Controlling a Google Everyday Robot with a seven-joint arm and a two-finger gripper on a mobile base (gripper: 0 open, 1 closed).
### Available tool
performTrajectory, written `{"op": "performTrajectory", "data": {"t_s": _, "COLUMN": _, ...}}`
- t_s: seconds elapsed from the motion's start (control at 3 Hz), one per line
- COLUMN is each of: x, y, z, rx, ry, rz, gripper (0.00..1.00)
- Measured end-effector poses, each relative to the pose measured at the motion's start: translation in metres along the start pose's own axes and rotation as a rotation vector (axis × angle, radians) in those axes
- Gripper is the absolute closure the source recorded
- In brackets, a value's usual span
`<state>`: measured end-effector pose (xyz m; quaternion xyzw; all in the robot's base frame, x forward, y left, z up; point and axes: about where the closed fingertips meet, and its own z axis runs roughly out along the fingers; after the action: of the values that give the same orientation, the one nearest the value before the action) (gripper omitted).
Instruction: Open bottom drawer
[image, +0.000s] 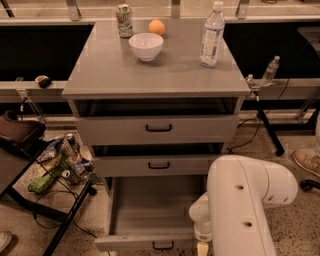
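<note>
1. Camera view: the bottom drawer (150, 212), a shallow grey tray with a narrow front panel and a small black centre handle, stands pulled out at the foot of the grey cabinet (120, 75). Its front reaches the lower edge of the frame. Its right end is hidden behind the white robot arm (245, 205).
2. The gripper (202, 248) is at the very bottom edge, below the arm's wrist joint and just beside the right part of the drawer front. Only a pale stub of it shows and the rest is cut off, so I cannot tell whether it is open or closed, or whether it touches the drawer.
3. Above, the medium-fronted grey drawer (159, 165) and the tallest-fronted grey drawer (159, 129) each stand slightly out, with dark gaps over them.
4. On the cabinet top sit a white bowl (146, 46), an orange (157, 27) behind it, a green and white can (124, 20) and a clear plastic water bottle (212, 35). Neither label's writing is readable.
5. To the left, beside a black-framed stand (65, 220), crumpled snack packets (60, 162) lie on the floor, too jumbled to read. Near it is a dark brown object (17, 134), cut off by the frame.
6. To the right, a small clear bottle (270, 71) stands on a ledge, and a brown shoe (307, 161) is cut off at the edge.
</note>
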<state>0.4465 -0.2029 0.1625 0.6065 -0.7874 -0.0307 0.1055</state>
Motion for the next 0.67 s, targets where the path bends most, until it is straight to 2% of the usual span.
{"op": "performTrajectory", "data": {"t_s": 0.33, "x": 0.019, "y": 0.004, "z": -0.031, "rx": 0.033, "ry": 0.010, "rz": -0.019, "gripper": 0.00}}
{"op": "performTrajectory", "data": {"t_s": 0.67, "x": 0.066, "y": 0.025, "z": -0.086, "rx": 0.048, "ry": 0.021, "rz": -0.014, "gripper": 0.00}}
